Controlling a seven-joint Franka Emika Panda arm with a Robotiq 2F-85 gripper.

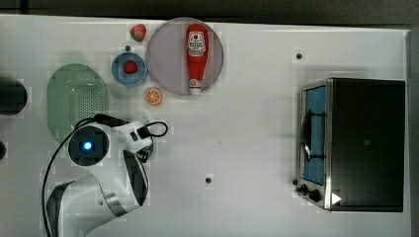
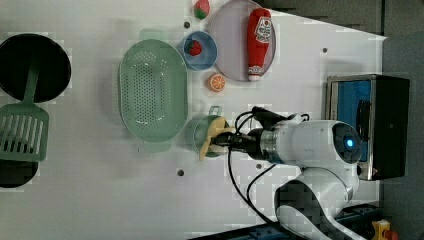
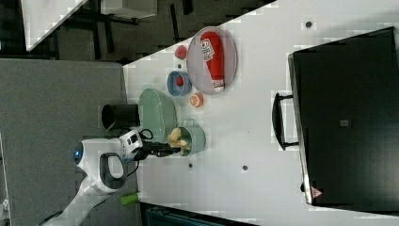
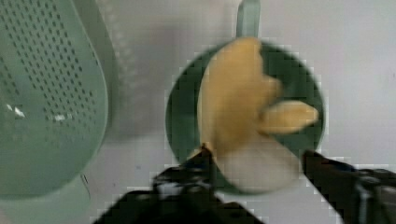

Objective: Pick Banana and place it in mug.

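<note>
two strawberries [image 2: 201,8], one banana [image 2: 212,135], one mug [image 2: 197,134]

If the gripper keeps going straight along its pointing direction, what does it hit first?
Most likely the mug: the gripper points down into it, with the banana between its fingers over the opening. Depth is unclear.

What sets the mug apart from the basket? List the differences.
The mug is small and round; the basket is much larger and oval. The mug's wall is solid, while the basket is dotted with holes. The mug has the banana over its opening; the basket holds nothing. Both are green and stand side by side on the white table.
</note>
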